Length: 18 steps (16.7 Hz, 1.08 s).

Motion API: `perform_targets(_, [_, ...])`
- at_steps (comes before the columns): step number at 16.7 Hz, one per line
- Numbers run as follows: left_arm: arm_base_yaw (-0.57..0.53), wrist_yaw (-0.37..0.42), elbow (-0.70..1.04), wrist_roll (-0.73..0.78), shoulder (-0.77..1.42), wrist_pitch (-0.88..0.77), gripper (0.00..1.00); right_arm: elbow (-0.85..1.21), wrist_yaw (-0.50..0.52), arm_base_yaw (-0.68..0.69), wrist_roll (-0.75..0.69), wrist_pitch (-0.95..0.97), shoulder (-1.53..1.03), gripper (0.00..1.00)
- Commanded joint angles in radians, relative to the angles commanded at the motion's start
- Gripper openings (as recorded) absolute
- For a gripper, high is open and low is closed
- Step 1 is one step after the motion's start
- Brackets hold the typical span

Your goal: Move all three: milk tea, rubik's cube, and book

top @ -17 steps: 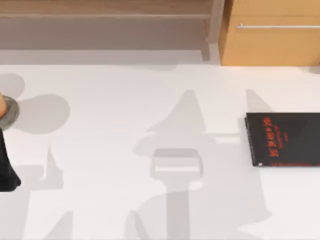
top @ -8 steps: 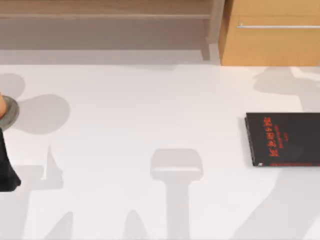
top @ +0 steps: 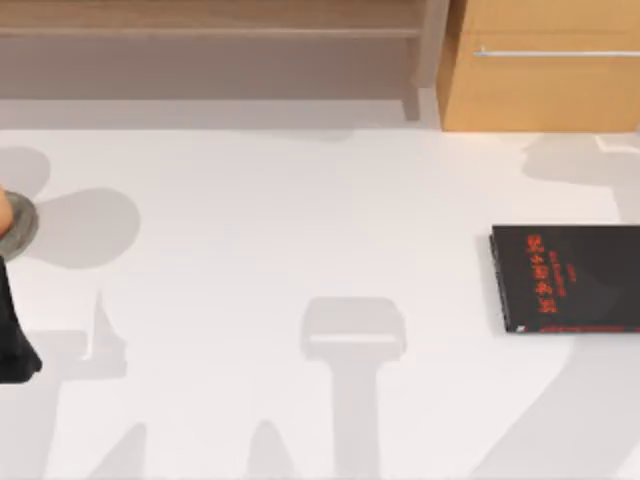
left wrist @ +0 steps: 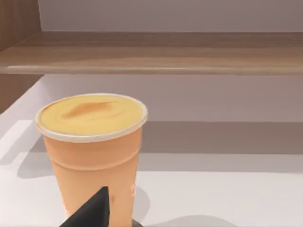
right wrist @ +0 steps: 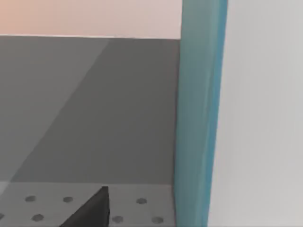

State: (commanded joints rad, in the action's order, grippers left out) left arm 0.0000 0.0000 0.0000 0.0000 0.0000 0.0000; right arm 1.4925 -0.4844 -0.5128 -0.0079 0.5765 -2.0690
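Observation:
The milk tea (left wrist: 90, 151) is an orange cup with a creamy yellow lid. It stands on a flat grey disc (top: 14, 225) at the table's left edge, where only a tan sliver of it (top: 3, 212) shows from above. My left gripper (left wrist: 92, 212) sits low and close in front of the cup, and its black arm (top: 10, 335) is at the left edge. The book (right wrist: 196, 118), teal-covered with white page edges (right wrist: 262, 118), stands upright right next to my right gripper (right wrist: 92, 212). The rubik's cube is out of view.
A thin black book with red lettering (top: 565, 278) lies flat at the table's right edge. A low wooden shelf (top: 210, 30) runs along the back, with a wooden cabinet (top: 545, 80) at the back right. In the right wrist view a grey dotted surface (right wrist: 47, 203) lies below the book.
The broad shadow over the table's middle has slid off toward the right and back. The black book, the grey disc and my left arm have not moved.

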Motion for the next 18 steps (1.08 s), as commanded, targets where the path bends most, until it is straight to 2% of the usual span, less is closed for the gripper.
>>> perform_targets(4, [0.000,0.000,0.000,0.000,0.000,0.000,1.00,0.021,-0.001,-0.003,0.000,0.020,-0.031,1.00])
perform_targets(9, [0.000,0.000,0.000,0.000,0.000,0.000,1.00,0.154,0.027,0.024,-0.001,-0.054,-0.096,1.00])
perform_targets(13, [0.000,0.000,0.000,0.000,0.000,0.000,1.00,0.157,0.029,0.026,-0.001,-0.057,-0.098,1.00])
perform_targets(18, [0.000,0.000,0.000,0.000,0.000,0.000,1.00,0.157,0.029,0.026,-0.001,-0.057,-0.098,0.62])
